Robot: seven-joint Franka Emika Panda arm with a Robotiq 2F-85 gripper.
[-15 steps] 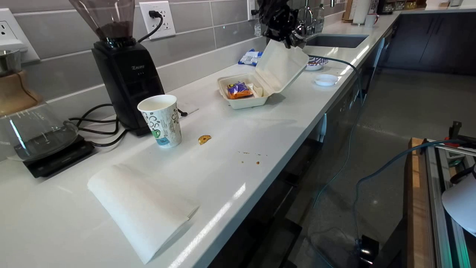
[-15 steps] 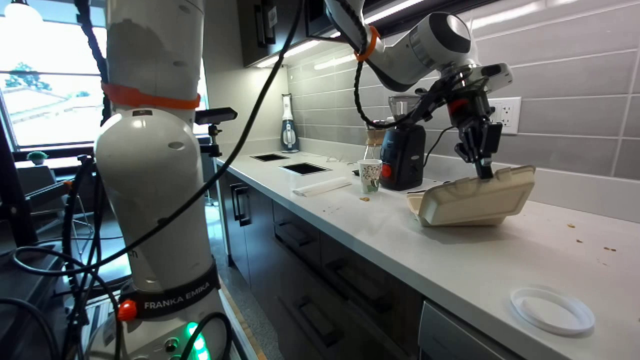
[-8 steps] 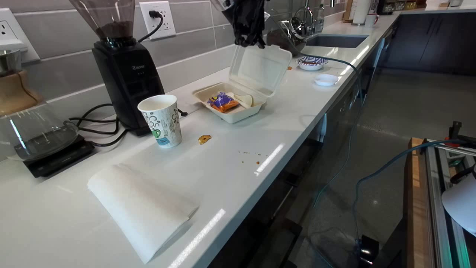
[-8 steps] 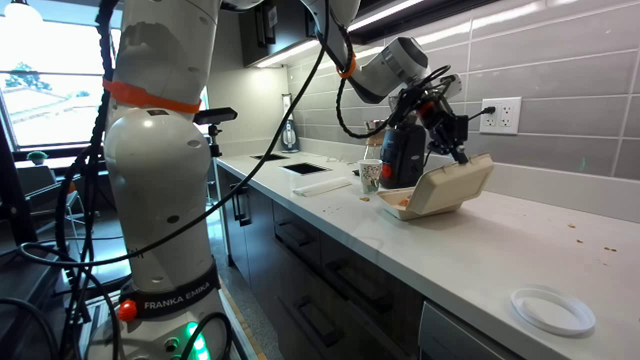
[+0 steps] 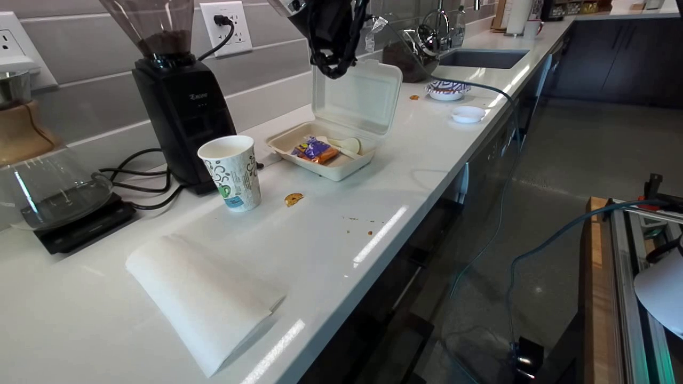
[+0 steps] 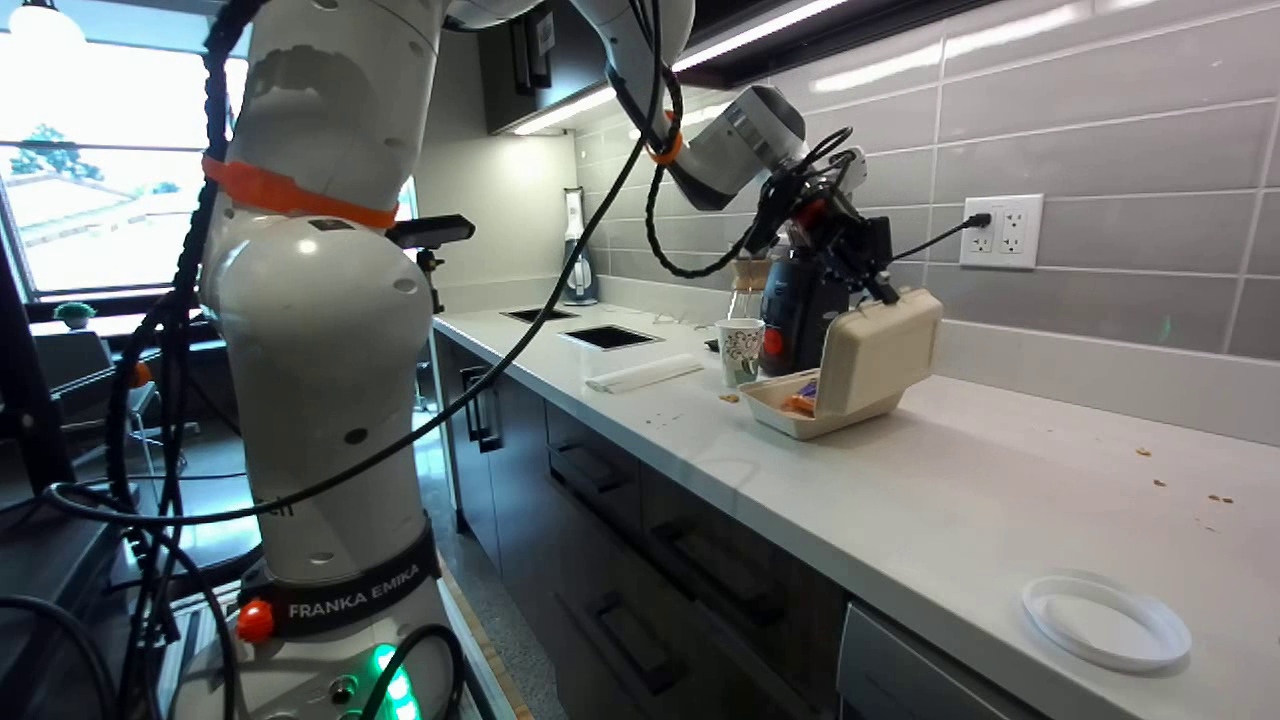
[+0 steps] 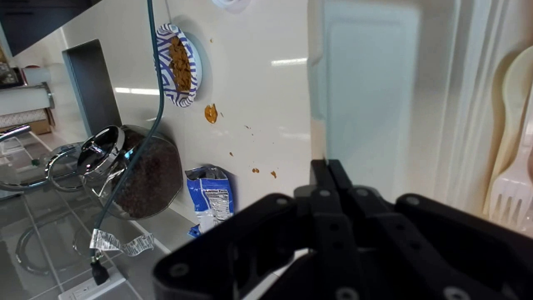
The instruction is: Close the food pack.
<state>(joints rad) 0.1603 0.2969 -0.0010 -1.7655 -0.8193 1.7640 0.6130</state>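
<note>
Both fingers of the pincer (image 7: 327, 163) lay together, side by side, their tips right at the free edge of a raised pale lid (image 6: 885, 345); whether they pressed on it could not be told. From the left in an exterior view, a glass carafe (image 5: 58, 192) with a wooden collar stood on a flat black base (image 5: 85, 229), and next to it was a black grinder (image 5: 184, 117), near the tiled wall (image 5: 277, 26). Nearer the front, a white folded cloth (image 5: 203, 304) lay flat on the table (image 5: 320, 250). Just beside the grinder a patterned paper cup (image 5: 230, 173) stood upright, and a broken golden-brown morsel (image 5: 293, 200) lay to its right. Then came the food pack (image 5: 339, 118), resting on the table beyond the cup, its lid standing almost upright from the hinge. Its lower half (image 5: 353, 166) held an orange and purple packet (image 5: 315, 150), a pale spoon (image 7: 516, 83) and a fork (image 7: 513, 183). Farther right were a clear container (image 5: 404, 66) with dark contents, a patterned bowl (image 5: 448, 96) holding orange-brown bits (image 7: 181, 64) and a shallow round white piece (image 5: 468, 114), the last of them near the table's front edge.
</note>
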